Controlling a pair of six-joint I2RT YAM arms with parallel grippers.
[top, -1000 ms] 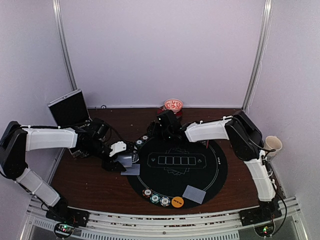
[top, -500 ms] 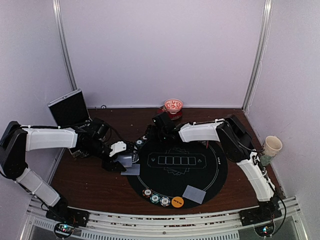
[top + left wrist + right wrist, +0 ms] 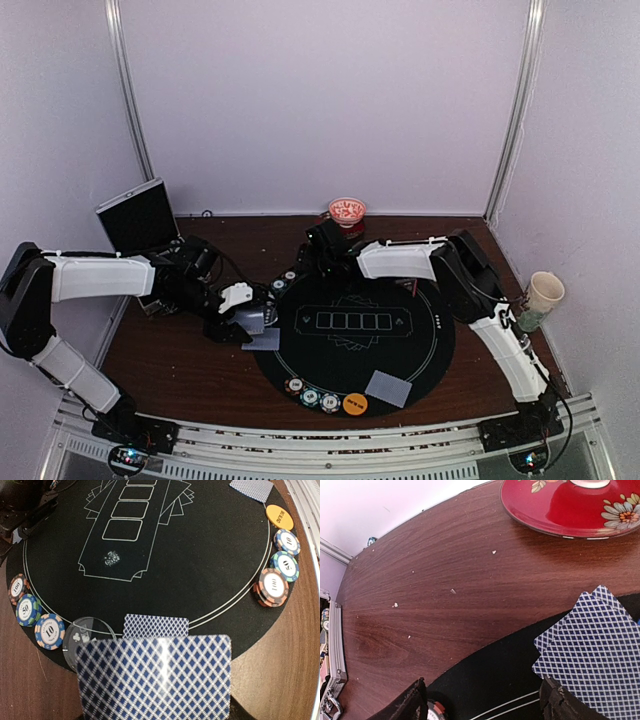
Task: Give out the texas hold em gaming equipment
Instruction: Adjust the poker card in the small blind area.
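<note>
My right gripper is above the black mat's far edge, fingers spread and empty beside two dealt cards. The left gripper stays clenched on the deck, so dealing looks set to continue.

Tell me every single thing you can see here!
mat: one, black, table middle
chips: six piles, mixed colours, mat's edge
orange disc: one, by near chips
clear disc: one, mat's left edge
cards: at least four, blue-backed, on mat
held card: one showing, blue-backed, left gripper
bowl: one, red-white, on saucer
saucer: one, red, table back
case: one, dark, open, back left
cup: one, pale, far right
table: one, brown wood
left gripper: shut on held card
right gripper: open, above mat's far edge
</note>
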